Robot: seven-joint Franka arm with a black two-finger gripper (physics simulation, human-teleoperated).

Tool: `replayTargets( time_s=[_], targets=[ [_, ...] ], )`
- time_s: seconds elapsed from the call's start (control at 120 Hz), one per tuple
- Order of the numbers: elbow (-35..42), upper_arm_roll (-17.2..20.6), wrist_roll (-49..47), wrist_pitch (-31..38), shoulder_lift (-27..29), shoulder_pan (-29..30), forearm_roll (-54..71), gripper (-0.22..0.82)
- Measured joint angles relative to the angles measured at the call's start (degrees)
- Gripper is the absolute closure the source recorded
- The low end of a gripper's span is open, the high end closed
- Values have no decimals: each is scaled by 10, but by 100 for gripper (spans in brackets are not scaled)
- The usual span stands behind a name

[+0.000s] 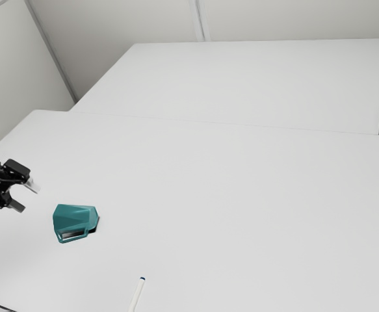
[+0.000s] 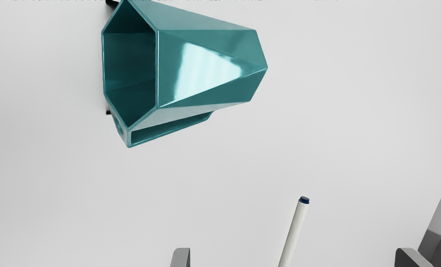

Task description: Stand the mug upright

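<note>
Exterior view: the gripper (image 1: 30,199), wide open and holding nothing, is near the mug (image 1: 75,219), which lies on its side on the table (image 1: 241,195), well in from the far edge.

Wrist view: the handle (image 2: 129,141) is on the pen (image 2: 293,231) side. Reaching seems in hand; next, grip and tip it up, using the room away from the pen.

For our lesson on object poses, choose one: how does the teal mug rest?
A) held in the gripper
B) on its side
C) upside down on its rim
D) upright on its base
B: the mug lies along the table, its open mouth facing sideways.
</note>
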State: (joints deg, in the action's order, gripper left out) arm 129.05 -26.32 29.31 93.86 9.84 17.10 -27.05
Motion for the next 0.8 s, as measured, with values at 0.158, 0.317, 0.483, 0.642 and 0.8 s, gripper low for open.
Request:
replayTargets(
  time_s=[0.158, 0.317, 0.483, 0.642, 0.8],
  targets=[
    [-1, 0, 38, 50, -26, 6, -26, 0],
    [-5, 0, 81, 74, -93, 24, -78, 0],
    [-5, 0, 125, 66, -124, 32, -128, 0],
    [-5, 1, 166, 51, -146, 21, -164, 0],
    [-2, 6, 198, 41, -170, 12, -183, 0]
  ],
)
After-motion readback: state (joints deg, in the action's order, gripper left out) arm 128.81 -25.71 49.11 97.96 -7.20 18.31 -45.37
